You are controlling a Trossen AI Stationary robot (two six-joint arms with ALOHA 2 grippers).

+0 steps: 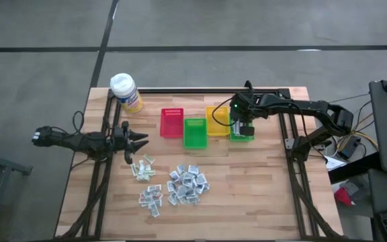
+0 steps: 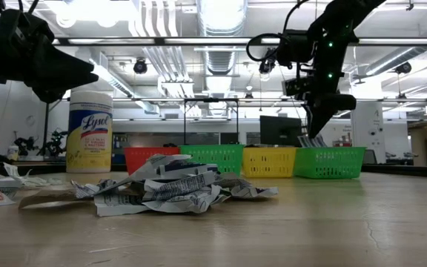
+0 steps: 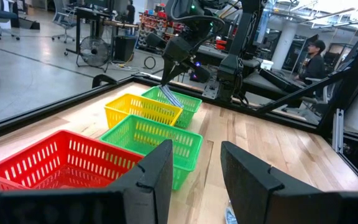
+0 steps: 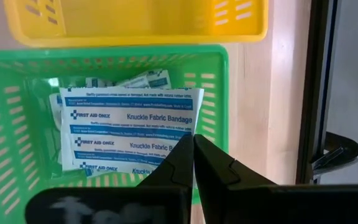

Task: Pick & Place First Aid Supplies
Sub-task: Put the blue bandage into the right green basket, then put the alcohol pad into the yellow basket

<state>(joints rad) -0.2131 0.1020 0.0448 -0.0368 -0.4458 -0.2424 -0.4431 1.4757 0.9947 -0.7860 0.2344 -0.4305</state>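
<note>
**A:** Describe surface and surroundings.

**B:** A light wooden butcher-block table (image 1: 247, 202) stands on a grey concrete floor. Beyond it lies an open workshop with ceiling ducts, and a seated person (image 3: 314, 55) is at the far side.

**A:** Item counts?

**B:** Four slotted plastic bins in a row: one red bin (image 1: 171, 123), one near green bin (image 1: 195, 133), one yellow bin (image 1: 216, 121) and one far green bin (image 1: 242, 132). One yellow wipes canister with white cap (image 1: 125, 92) is at the table's corner. The loose first aid packets (image 1: 187, 185), flat white-and-blue wrappers, lie in three clusters; too many and too small to count reliably.

**A:** Bin contents?

**B:** The far green bin holds white knuckle bandage packets (image 4: 129, 134) with blue print. The red and near green bins appear empty.

**A:** Gripper states?

**B:** The right gripper (image 4: 194, 155) is over the far green bin, fingers closed together, holding knuckle bandage packets. The left gripper (image 1: 140, 141) hovers beside the loose packets, fingers apart, nothing between them.
</note>
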